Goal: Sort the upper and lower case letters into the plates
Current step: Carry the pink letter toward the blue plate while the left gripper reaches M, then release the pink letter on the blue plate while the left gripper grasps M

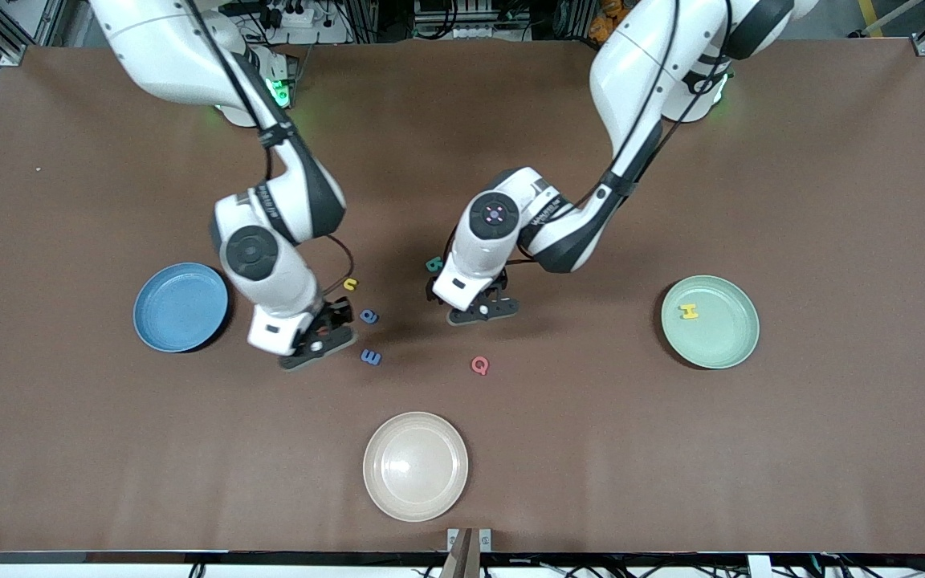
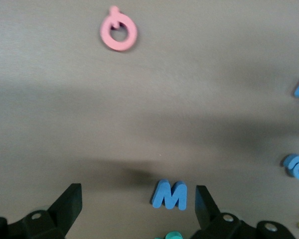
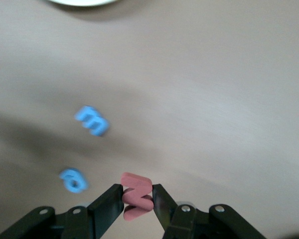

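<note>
Though aloft, right hand (image 3: 138, 195) around pink letter (image 3: 136, 196)

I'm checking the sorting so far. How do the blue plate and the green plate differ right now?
The blue plate holds nothing, while the green plate already carries a yellow letter H. The blue plate lies toward the right arm's end of the table, the green plate toward the left arm's end. The right gripper, shut on a pink letter, is beside the blue one. Both plates are round, shallow and alike in size.
</note>
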Robot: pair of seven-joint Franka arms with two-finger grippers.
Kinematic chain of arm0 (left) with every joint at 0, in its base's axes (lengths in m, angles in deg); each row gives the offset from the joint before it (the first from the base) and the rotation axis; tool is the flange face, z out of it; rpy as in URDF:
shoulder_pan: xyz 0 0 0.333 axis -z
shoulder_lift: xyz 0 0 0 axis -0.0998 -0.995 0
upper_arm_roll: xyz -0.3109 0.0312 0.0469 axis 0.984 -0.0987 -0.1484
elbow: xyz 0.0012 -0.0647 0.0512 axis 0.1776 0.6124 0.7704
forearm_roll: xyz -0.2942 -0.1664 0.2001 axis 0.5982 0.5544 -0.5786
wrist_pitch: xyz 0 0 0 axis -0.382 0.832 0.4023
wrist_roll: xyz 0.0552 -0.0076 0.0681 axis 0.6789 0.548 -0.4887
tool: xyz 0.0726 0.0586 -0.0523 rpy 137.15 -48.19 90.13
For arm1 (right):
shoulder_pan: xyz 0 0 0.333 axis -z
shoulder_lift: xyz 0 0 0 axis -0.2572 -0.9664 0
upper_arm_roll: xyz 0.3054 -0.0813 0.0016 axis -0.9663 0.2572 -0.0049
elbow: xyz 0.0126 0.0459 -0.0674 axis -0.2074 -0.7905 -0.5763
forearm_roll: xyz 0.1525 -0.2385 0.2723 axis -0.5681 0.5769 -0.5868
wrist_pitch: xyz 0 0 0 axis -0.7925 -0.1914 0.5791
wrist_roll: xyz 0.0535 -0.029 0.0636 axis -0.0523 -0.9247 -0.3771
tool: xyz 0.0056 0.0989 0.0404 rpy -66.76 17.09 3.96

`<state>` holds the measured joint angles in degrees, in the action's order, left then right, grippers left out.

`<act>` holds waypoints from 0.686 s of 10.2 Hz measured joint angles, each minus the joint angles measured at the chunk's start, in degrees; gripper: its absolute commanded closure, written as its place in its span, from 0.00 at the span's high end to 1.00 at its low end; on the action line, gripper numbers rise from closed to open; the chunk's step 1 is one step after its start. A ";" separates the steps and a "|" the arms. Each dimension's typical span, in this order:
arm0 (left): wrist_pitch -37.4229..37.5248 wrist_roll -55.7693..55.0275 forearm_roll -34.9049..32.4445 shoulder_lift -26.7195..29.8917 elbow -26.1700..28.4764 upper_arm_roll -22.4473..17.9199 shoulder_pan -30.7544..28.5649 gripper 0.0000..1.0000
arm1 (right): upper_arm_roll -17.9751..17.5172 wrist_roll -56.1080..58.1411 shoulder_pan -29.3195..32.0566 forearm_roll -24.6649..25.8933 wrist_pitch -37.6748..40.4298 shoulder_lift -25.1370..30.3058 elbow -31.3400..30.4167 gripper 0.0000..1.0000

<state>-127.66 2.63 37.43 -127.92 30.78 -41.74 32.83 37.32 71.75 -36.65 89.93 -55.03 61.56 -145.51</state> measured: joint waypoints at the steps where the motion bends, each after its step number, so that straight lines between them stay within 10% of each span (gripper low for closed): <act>1: 0.53 0.92 -0.11 -1.31 -1.55 -2.66 3.21 1.00 | 0.79 -0.80 2.10 0.01 2.72 0.65 -0.08 0.00; 7: 1.77 6.70 -0.19 -8.16 -10.45 -6.79 7.88 1.00 | 10.38 -1.94 5.48 0.04 15.67 0.90 -1.90 0.00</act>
<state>-125.89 9.34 37.25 -136.08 20.33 -48.53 40.71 47.70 69.81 -31.16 89.97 -39.36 62.46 -147.40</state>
